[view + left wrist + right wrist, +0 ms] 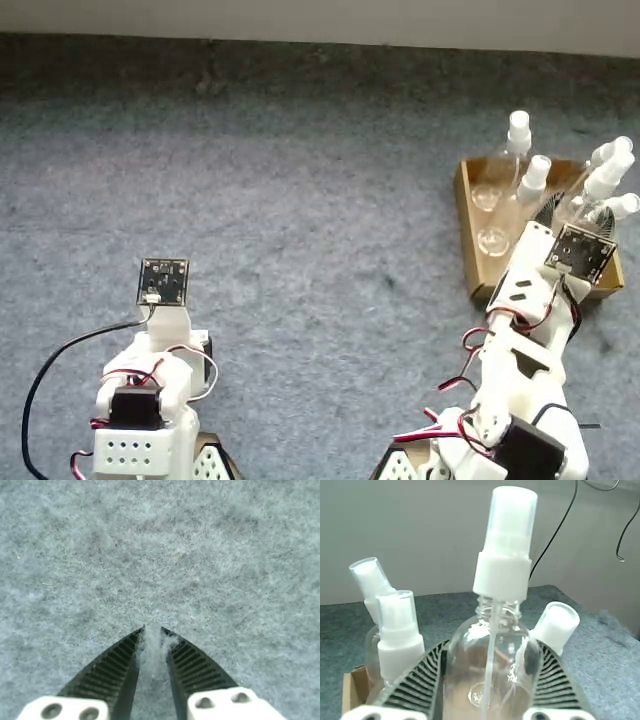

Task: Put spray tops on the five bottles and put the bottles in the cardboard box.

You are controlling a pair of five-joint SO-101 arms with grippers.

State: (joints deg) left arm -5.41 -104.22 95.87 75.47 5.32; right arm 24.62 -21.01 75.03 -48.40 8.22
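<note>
A cardboard box (468, 232) stands at the right of the grey carpet and holds several clear bottles with white spray tops (537, 172). My right arm (540, 300) leans over the box's near side. In the right wrist view my right gripper (492, 647) is shut on a clear bottle (490, 660), its ribbed fingers (422, 675) pressing both sides, and that bottle carries a white spray top (505, 555). Other capped bottles (395, 630) stand beside and behind it. My left gripper (152, 629) is shut with nothing in it, just above bare carpet at the near left.
The box's corner (350, 690) shows beside the right fingers. The left arm (160, 370) sits low at the front left with a black cable (60, 360) curving off it. A pale wall (320, 15) borders the far side.
</note>
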